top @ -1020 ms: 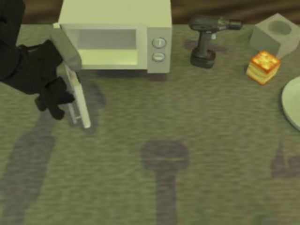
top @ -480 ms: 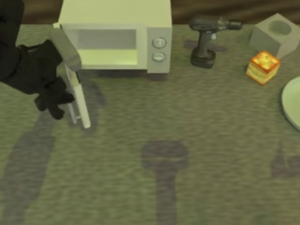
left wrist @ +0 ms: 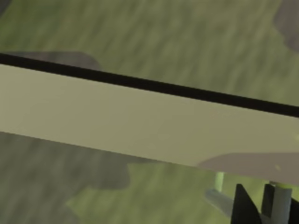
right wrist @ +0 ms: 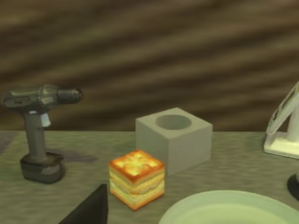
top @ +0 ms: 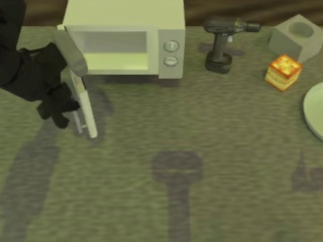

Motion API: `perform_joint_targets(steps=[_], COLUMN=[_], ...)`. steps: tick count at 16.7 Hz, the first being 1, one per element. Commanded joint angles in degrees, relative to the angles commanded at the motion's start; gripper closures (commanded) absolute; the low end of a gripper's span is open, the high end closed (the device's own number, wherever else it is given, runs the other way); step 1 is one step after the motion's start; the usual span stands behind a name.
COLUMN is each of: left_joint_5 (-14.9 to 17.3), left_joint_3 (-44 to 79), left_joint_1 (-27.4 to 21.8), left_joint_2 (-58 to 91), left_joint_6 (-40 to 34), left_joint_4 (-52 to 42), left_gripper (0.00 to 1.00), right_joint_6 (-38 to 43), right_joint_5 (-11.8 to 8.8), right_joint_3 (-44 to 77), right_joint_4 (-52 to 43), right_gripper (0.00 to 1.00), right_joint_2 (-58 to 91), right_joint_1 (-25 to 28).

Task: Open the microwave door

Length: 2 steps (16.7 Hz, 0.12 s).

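Note:
The cream-white microwave stands at the table's back left with its cavity showing. The microwave door is swung out towards the front, seen edge-on from above. My left gripper is on the door's left side, shut on the thin bar handle. In the left wrist view the door's edge runs across the picture, and dark fingers clasp the handle. My right arm is outside the top view; one dark fingertip shows in the right wrist view.
A dark power drill stands right of the microwave. At the back right are a grey cube with a round hole and an orange layered block. A white plate lies at the right edge.
My left gripper has stayed in place with the handle. The door's angle has hardly changed.

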Motion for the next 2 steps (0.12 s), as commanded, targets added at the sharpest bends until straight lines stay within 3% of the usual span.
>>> perform_joint_targets(steps=[2], left_joint_5=[0.0], left_joint_3=[0.0], left_joint_1=[0.0], left_joint_2=[0.0], left_joint_6=[0.0], left_joint_4=[0.0], left_gripper=[1.0], right_joint_6=[0.0], right_joint_5=[0.0], right_joint_3=[0.0], right_joint_4=[0.0], right_gripper=[0.0], right_joint_2=[0.0], right_joint_1=[0.0])
